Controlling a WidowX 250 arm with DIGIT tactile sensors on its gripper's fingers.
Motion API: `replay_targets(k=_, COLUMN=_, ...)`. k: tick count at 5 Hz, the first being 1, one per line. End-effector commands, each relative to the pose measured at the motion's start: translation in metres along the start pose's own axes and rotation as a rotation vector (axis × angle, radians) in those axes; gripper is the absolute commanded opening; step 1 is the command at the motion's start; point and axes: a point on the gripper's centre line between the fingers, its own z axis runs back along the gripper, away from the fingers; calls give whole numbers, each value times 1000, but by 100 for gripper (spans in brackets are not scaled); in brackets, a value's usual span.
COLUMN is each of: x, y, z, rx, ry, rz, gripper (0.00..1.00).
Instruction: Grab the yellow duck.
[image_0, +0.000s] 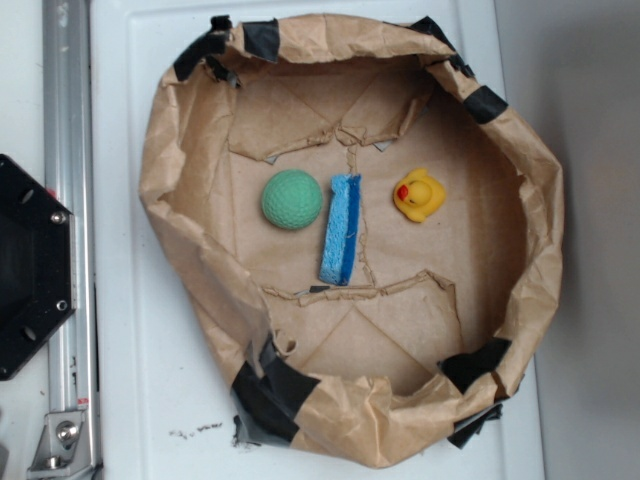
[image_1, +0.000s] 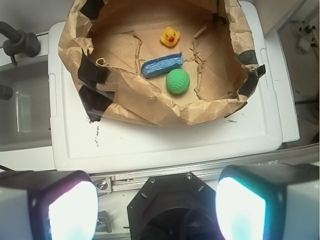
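Note:
The yellow duck (image_0: 420, 195) (image_1: 170, 36), small and glossy with a red-orange beak, sits upright on the floor of a crumpled brown paper basin (image_0: 180, 250) (image_1: 150, 107). In the exterior view it is right of a blue sponge (image_0: 340, 228) (image_1: 161, 65) and a green textured ball (image_0: 292, 199) (image_1: 178, 81). My gripper (image_1: 156, 210) shows only in the wrist view, open, with its two pale pads spread wide and nothing between them. It hangs well outside the basin, over the black robot base (image_1: 170, 210), far from the duck.
The paper basin has tall wrinkled walls patched with black tape (image_0: 270, 395) and rests on a white lid (image_0: 150, 380) (image_1: 150, 145). A metal rail (image_0: 70, 250) and the black base plate (image_0: 25, 265) lie to the left in the exterior view.

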Motion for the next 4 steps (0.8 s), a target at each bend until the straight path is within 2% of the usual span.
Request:
replay_targets(k=1, x=0, y=0, z=0, rx=0, ry=0, rz=0, gripper=100)
replay_targets(k=3, x=90, y=11, z=-53, rx=-3, ry=-32, rz=-215, gripper=100)
replay_targets(k=4, x=121, y=12, z=-110, rx=56, ry=42, rz=-332, gripper=100)
